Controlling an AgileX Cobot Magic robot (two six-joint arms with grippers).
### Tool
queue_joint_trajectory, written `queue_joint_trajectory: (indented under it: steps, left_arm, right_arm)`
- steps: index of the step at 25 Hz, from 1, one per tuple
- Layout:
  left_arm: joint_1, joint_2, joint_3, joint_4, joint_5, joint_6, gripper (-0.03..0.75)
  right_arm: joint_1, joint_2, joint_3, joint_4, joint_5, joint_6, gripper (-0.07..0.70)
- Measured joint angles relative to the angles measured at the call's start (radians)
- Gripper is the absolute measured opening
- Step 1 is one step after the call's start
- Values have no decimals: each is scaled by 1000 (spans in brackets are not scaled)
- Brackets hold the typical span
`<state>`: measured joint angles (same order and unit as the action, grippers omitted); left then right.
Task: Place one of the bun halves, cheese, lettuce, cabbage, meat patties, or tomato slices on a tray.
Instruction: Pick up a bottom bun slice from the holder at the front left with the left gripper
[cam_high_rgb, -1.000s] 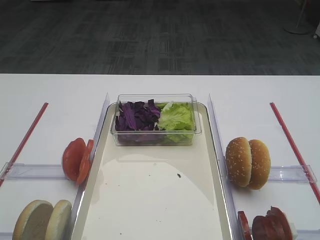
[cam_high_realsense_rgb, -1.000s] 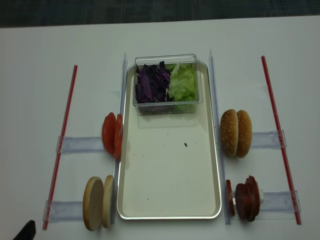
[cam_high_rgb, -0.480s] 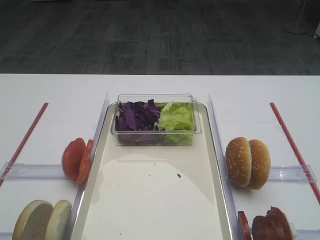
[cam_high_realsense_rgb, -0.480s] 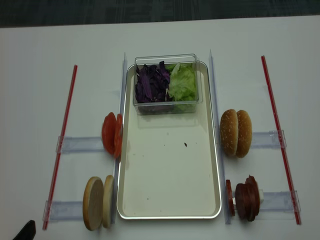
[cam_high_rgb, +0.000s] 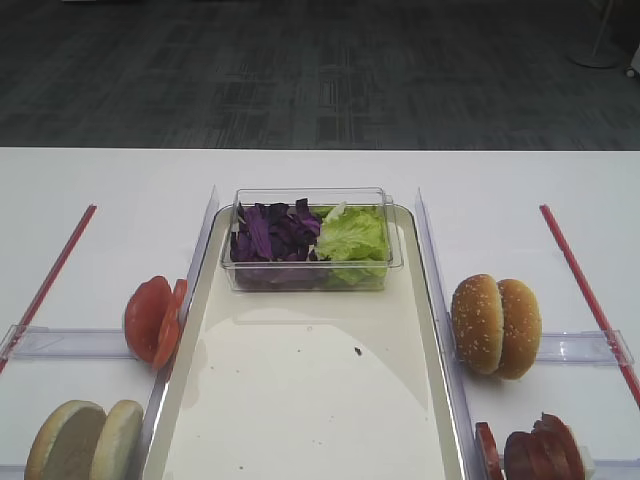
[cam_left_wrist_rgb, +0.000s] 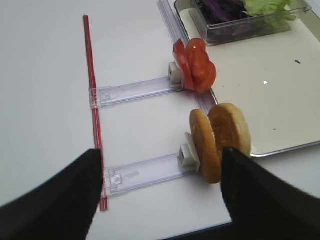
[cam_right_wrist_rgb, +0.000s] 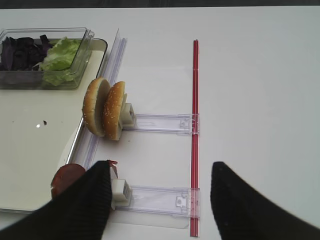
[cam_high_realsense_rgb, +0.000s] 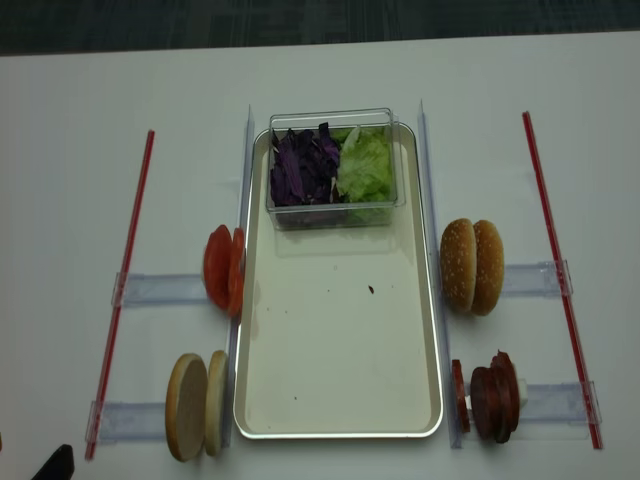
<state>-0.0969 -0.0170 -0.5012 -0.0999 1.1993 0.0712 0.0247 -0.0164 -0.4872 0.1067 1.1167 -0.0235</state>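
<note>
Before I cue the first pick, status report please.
Both grippers open, empty: left gripper, right gripper. Tray bare except clear tub. Bun halves unobstructed.

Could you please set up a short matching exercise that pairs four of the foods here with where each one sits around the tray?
1. tomato slices
2. bun halves
3. meat patties
4. cabbage

A. in the clear tub, beside the lettuce
B. left of the tray, near corner
C. right of the tray, near corner
D. left of the tray, midway along

Pairs: 1-D, 2-B, 3-C, 4-A
</note>
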Motion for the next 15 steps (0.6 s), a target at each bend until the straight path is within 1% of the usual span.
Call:
queue_joint_trajectory:
  steps: [6,13,15]
  left_arm:
    - [-4,-1,-9,-45,16,0,475]
    - [-73,13,-56,-62,41,0,475]
    - [-97,33,-70,-62,49,0,462]
  right_arm:
    - [0,0,0,0,0,0,463]
    - [0,0,0,0,0,0,463]
    - [0,0,0,0,0,0,463]
